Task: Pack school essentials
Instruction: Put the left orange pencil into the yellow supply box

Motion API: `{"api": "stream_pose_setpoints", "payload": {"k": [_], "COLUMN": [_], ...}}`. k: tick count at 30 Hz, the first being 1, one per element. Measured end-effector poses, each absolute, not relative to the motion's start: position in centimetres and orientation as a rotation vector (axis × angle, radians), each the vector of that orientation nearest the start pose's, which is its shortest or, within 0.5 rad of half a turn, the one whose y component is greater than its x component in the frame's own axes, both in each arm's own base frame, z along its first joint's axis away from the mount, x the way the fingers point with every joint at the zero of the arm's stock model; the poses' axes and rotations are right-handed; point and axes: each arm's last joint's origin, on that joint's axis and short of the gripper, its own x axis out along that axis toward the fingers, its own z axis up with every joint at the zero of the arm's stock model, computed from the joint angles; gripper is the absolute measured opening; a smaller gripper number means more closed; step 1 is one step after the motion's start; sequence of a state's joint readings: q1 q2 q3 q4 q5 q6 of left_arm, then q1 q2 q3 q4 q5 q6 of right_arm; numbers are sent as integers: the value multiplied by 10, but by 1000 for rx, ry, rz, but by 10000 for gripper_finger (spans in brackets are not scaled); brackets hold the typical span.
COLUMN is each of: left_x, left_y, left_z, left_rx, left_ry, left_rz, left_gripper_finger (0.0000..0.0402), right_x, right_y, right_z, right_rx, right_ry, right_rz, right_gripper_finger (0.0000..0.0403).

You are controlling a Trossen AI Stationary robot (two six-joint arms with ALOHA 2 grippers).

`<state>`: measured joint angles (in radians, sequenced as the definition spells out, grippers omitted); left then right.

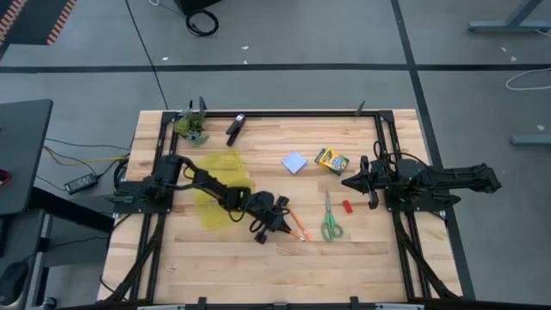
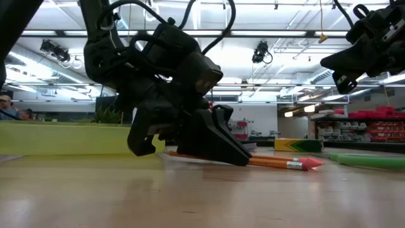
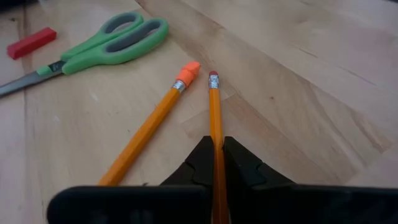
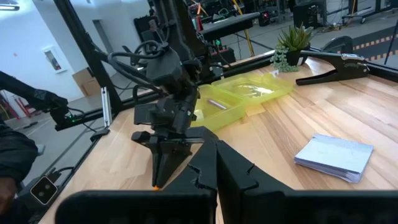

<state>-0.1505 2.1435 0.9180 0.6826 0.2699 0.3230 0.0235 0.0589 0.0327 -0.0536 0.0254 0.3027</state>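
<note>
1. Near the bench's middle, toward its 6 o'clock side in the high view, the left gripper (image 1: 291, 229) is down at the wood, clenched on one of the orange pencils (image 3: 216, 134); the left wrist view shows the shaft pinched between the dark fingers (image 3: 239, 165).
2. A second orange pencil (image 3: 146, 134) lies just beside the held one, at its 9 o'clock in the left wrist view, its end opposite the eraser splayed away.
3. At 3 o'clock of the left gripper in the high view lie the green-handled scissors (image 1: 331, 220), and past them the tiny red eraser (image 1: 348, 207).
4. At 12 to 1 o'clock are the pale blue note pad (image 1: 295, 163) and the yellow-green crayon box (image 1: 331, 160).
5. The right gripper (image 1: 348, 182) hangs clenched and empty near the bench's 3 o'clock edge, raised above the wood as the low view shows.
6. Only the right wrist view shows a pinkish pen (image 4: 217, 104) inside the yellow tray (image 1: 215, 196), which sits at 9 o'clock of the left gripper.
7. At the 12 o'clock edge sit a small green plant (image 1: 193, 126) and a black clip-like tool (image 1: 235, 127).
8. Open wood runs along the 6 o'clock edge.
</note>
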Motion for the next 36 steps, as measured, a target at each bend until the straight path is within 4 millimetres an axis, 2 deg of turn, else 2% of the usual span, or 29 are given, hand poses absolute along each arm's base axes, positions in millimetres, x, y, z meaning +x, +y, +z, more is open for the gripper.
{"api": "stream_pose_setpoints", "payload": {"k": [19,36], "left_x": [377,377], "left_y": [-75,-75], "left_z": [65,65], "left_rx": [323,326], "left_ry": [489,492], "left_rz": [-475,-474], "left_gripper_finger": [20,17], "right_x": [99,99], "right_y": [2,2], "right_z": [165,165], "right_rx": [301,301], "right_ry": [79,79], "right_rz": [-14,-14], "right_gripper_finger": [7,7]}}
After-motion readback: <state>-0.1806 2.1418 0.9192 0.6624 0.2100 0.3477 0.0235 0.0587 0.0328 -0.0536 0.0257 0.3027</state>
